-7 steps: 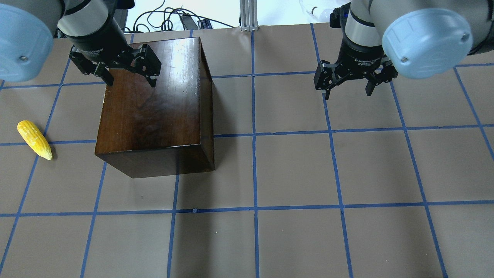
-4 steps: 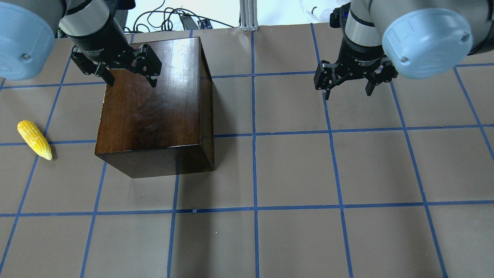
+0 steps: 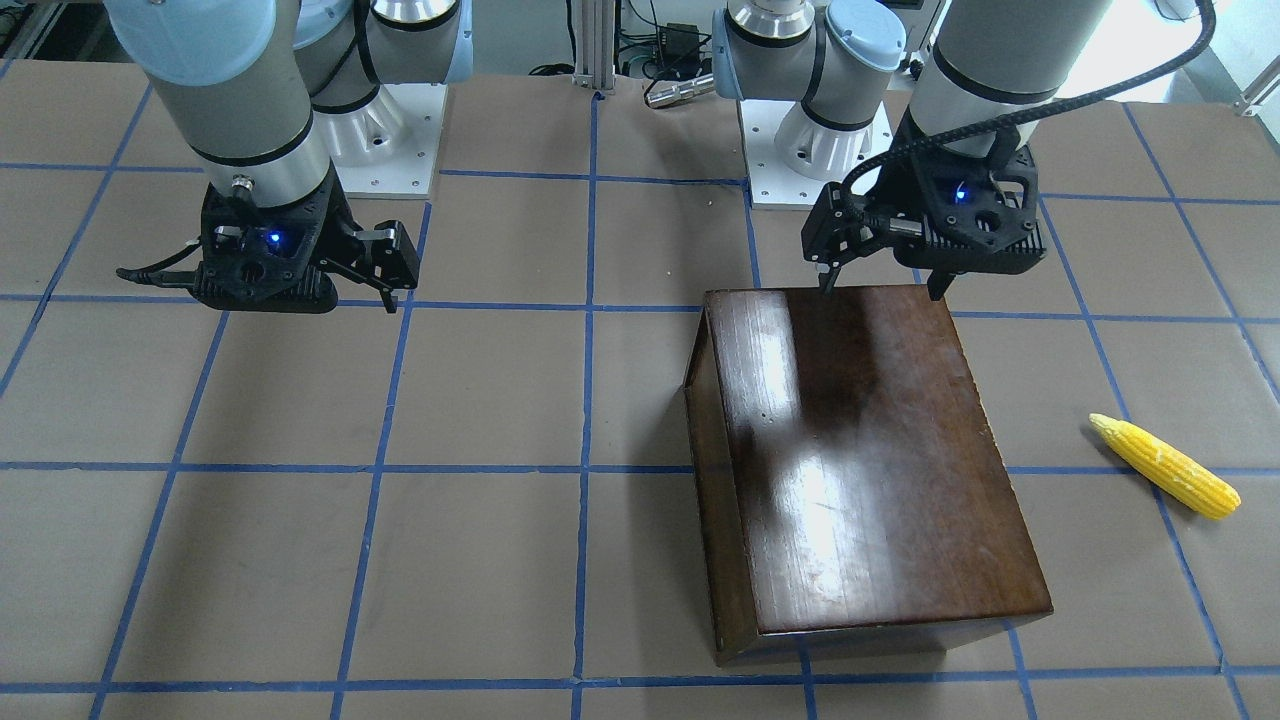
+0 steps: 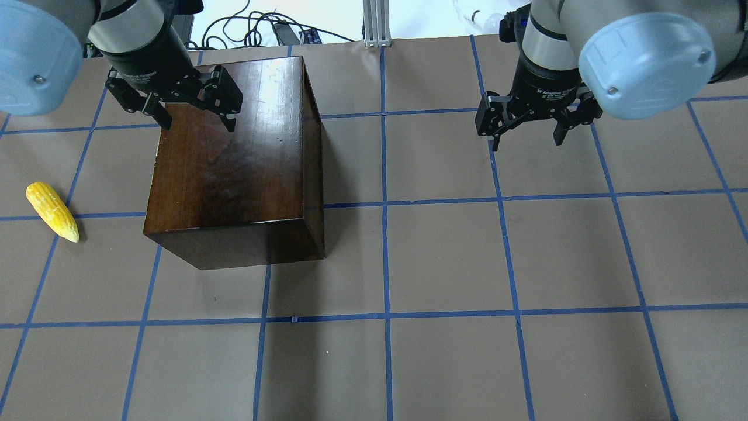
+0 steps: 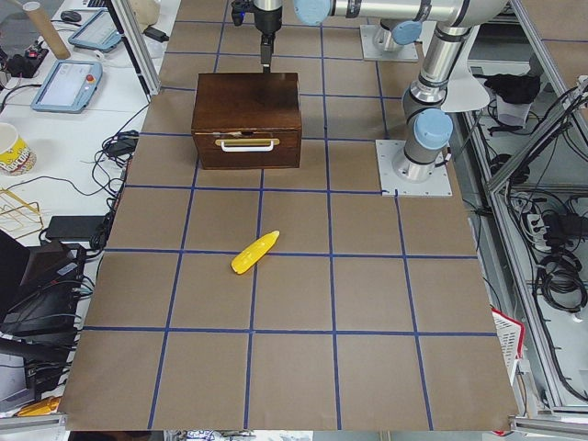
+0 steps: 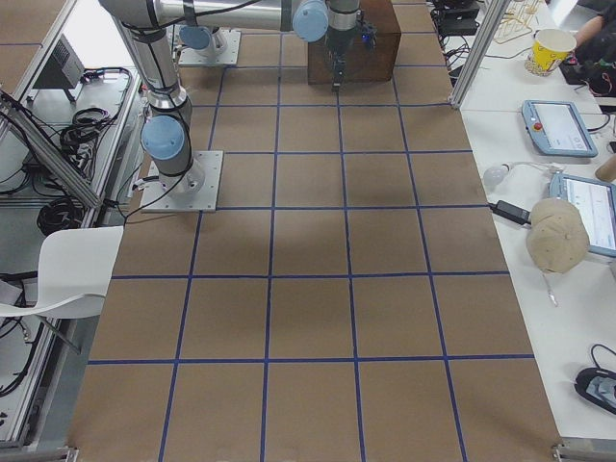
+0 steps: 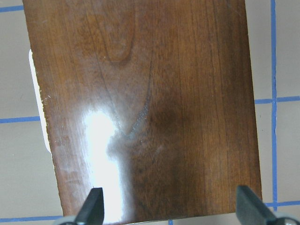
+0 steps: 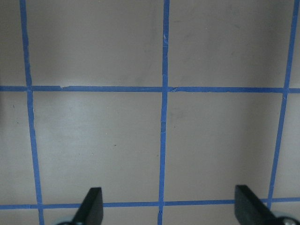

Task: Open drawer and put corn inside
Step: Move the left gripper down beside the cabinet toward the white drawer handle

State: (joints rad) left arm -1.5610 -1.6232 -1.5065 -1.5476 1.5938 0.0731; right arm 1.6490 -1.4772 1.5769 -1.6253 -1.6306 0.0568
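The dark-brown wooden box stands on the table's left half. Its drawer is shut; its front panel with a white handle shows only in the exterior left view. The yellow corn lies on the table left of the box, also seen in the front view. My left gripper is open and empty, hovering over the box top near its back edge; the left wrist view shows mostly the glossy lid below it. My right gripper is open and empty above bare table.
The table is brown paper with a blue tape grid. The arm bases stand at the robot's side. Cables lie beyond the table edge. Operator desks with tablets and a cup flank the table.
My left gripper has barely moved above the box lid. The right gripper, the box and the corn have not moved.
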